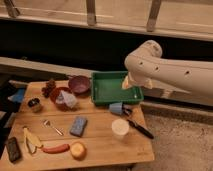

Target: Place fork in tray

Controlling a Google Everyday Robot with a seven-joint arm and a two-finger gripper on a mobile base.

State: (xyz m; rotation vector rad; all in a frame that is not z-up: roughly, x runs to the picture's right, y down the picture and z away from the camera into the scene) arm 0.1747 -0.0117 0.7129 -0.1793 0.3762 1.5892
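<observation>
The fork [52, 126] is small and silvery and lies on the wooden table [100, 145] at the left front, between the banana peel [30, 139] and a blue sponge [78, 126]. The green rectangular tray [102, 95] stands at the table's back right and looks bare inside. My white arm [170, 70] reaches in from the right, and its gripper [130, 83] hangs over the tray's right edge, far from the fork. Nothing shows in the gripper.
Two dark-red bowls [79, 84] [59, 93] stand left of the tray, one holding crumpled paper. Grapes [48, 87], a small tin [34, 104], a blue cup [116, 108], a white cup [120, 127], a black-handled knife [139, 127], a red sausage-like item [55, 148] and a yellow round item [77, 150] share the table.
</observation>
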